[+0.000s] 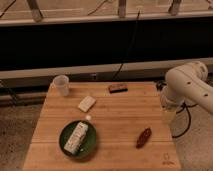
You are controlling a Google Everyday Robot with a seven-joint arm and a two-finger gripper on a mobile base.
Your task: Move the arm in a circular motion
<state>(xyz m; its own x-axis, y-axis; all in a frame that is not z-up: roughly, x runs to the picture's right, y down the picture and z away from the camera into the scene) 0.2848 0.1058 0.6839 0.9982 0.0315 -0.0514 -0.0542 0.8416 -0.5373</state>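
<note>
On my feed the wooden table [120, 115] fills most of the lower view, with a long dark band of wall and a pale ledge running behind it. The arm [187, 82] comes in from the right edge: a glossy white tube with a bulbous joint dotted with dark screw holes, bending down just past the table's right edge at about the height of its far half. Below that joint the gripper [168, 116] hangs beside the table's right edge, over the floor rather than over the boards. I cannot tell whether it is apart or together, and I see nothing in its hold.

A round green plate [61, 141] sits near the front left corner, and a white oblong package [76, 138] lies on it, tilted a little. A clear plastic cup [61, 84] stands upright at the far left corner. A pale rectangular block [86, 103] lies between the cup and the plate, angled. A dark brown bar [117, 88] lies near the far edge, about midway along it. A reddish-brown lump [144, 137] rests towards the front right, well apart from the plate. A tiny white bit [88, 117] lies just beyond the plate's far rim. A black cable [127, 50] runs down the dark wall behind the brown bar.
</note>
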